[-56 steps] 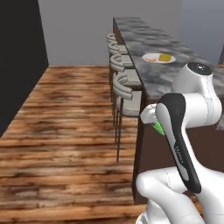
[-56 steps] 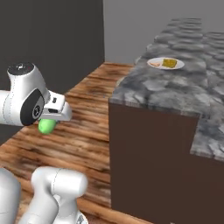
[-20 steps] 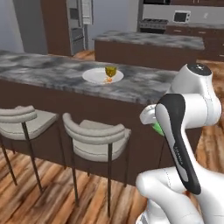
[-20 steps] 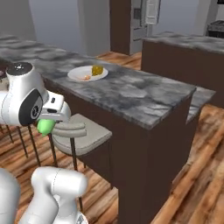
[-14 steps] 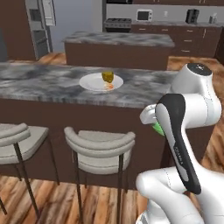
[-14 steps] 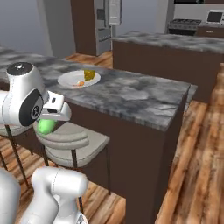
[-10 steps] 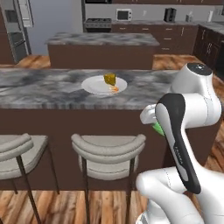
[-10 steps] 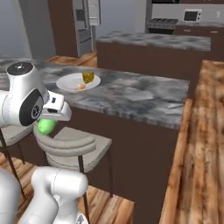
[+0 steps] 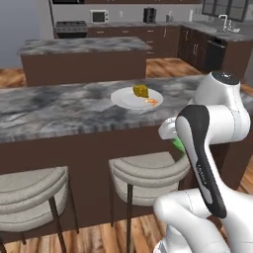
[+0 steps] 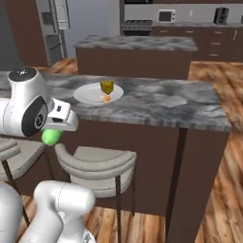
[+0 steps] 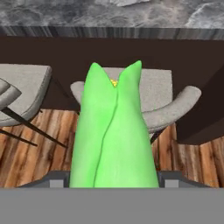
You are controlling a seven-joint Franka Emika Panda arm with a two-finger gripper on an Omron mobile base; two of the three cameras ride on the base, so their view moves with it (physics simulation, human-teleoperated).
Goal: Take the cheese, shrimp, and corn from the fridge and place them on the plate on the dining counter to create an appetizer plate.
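Gripped between the jaws of the tool (image 11: pixel 113 179), the corn (image 11: pixel 113 131) is carried low in front of the table (image 9: pixel 59 106), below the level of its marbled top. In the hand view the green husk runs up from the bottom, its split tip parted over a few yellow kernels, with a grey cushioned stool (image 11: pixel 175 98) behind it and wooden floor (image 11: pixel 35 153) beneath. In the left base view only a sliver of the corn (image 9: pixel 177 144) is seen beside the white arm; in the right base view its rounded green end (image 10: pixel 51 136) hangs just under the wrist.

On the marbled top the plate (image 9: pixel 126 99) is set near the front edge. The cheese (image 9: pixel 141 91) is seen on the far part of it, and the shrimp (image 9: pixel 153 102) lies close by, on the side towards the arm. In the right base view the same plate (image 10: pixel 88 94) is seen with the cheese (image 10: pixel 107 87) and the shrimp (image 10: pixel 105 98) on it. The corn is held well apart from the plate, lower and nearer to the robot.

Two stools (image 9: pixel 148 173) are drawn up under the table's overhang. A second marbled counter (image 9: pixel 84 45) is seen further back, and the fridge (image 10: pixel 52 28) stands at the far left of the right base view.
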